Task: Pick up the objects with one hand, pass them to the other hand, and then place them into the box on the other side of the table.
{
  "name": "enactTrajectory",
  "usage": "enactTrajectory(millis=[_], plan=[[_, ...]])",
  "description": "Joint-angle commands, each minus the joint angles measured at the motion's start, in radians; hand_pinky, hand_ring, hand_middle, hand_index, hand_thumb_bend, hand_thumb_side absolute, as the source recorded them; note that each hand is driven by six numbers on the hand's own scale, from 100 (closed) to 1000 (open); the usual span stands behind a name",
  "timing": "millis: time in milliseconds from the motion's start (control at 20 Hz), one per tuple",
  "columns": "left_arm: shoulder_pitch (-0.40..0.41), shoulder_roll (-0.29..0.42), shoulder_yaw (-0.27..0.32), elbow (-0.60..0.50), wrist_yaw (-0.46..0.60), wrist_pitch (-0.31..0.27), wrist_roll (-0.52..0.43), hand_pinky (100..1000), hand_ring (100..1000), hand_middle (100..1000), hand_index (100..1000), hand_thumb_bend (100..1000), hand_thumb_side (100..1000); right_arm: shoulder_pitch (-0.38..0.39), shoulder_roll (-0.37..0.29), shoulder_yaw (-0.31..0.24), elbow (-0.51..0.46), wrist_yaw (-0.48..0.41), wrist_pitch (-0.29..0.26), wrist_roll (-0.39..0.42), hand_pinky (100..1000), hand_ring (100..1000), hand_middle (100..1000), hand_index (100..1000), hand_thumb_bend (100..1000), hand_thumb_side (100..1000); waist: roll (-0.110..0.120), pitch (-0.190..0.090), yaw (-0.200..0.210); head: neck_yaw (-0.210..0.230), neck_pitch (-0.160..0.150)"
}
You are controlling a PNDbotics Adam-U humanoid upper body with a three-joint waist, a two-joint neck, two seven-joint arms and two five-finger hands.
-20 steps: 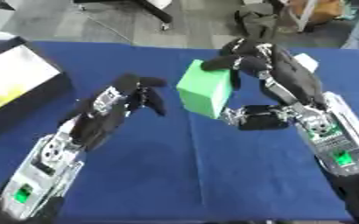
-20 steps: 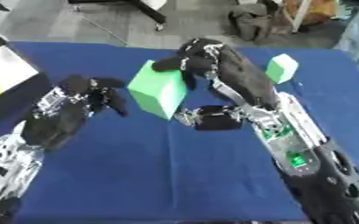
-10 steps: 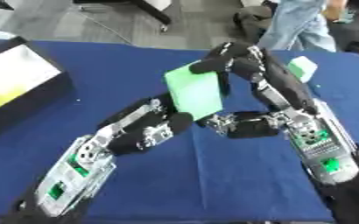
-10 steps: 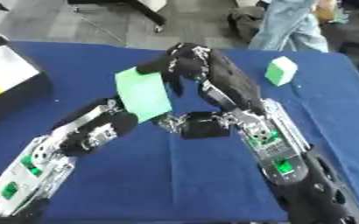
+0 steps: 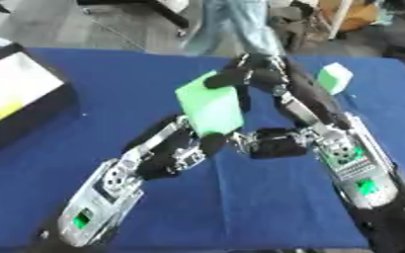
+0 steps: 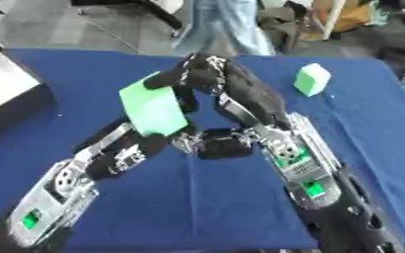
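Green block (image 5: 209, 107) between both hands' fingers (image 5: 227, 79) (box (image 5: 16, 106) far left)

Centre: crowded — right hand (image 5: 262, 81) curled over the top of the green block (image 5: 210, 108), left hand (image 5: 184, 146) touching its lower edge, both forearms crossing the blue table (image 5: 111, 89).
Left side: open cloth between the arms and the box (image 5: 20, 106) at the left edge.
Far right: small green cube (image 6: 311, 79) standing alone — bare cloth around it.
Near edge: open between the forearms.
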Motion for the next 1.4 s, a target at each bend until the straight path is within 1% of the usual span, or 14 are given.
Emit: enactTrajectory(millis=[50,250,400,850,1400], plan=[[-0.020,-0.012,0.010,0.004,0.005,0.009,0.066,950,707,660,871,313,736,-0.012,0.004,0.012,-0.022,-0.009,-0.008,0.011,652,492,250,521,100,100,0.000,-0.018,-0.002,-0.001,-0.003],[-0.022,-0.010,0.013,-0.017,-0.025,0.018,0.149,949,713,669,880,318,716,-0.008,0.005,0.013,-0.022,-0.004,-0.007,0.018,652,493,250,520,100,100,0.000,-0.018,-0.003,0.000,-0.003],[-0.018,-0.006,0.011,-0.036,-0.046,0.022,0.184,952,719,677,886,327,710,-0.006,0.007,0.010,-0.022,0.001,-0.003,0.017,652,494,251,519,100,100,0.001,-0.017,-0.004,0.000,-0.003],[-0.001,0.001,0.016,-0.046,-0.064,0.025,0.226,962,738,698,896,350,713,0.000,0.007,-0.003,-0.022,0.022,0.010,0.004,652,494,251,511,100,100,0.003,-0.016,-0.007,-0.010,-0.003],[0.002,-0.004,0.027,-0.059,-0.052,0.023,0.290,960,744,707,898,365,684,0.018,0.014,0.012,-0.022,0.028,0.024,0.025,647,489,244,500,100,100,0.002,-0.014,-0.007,-0.018,-0.003]])
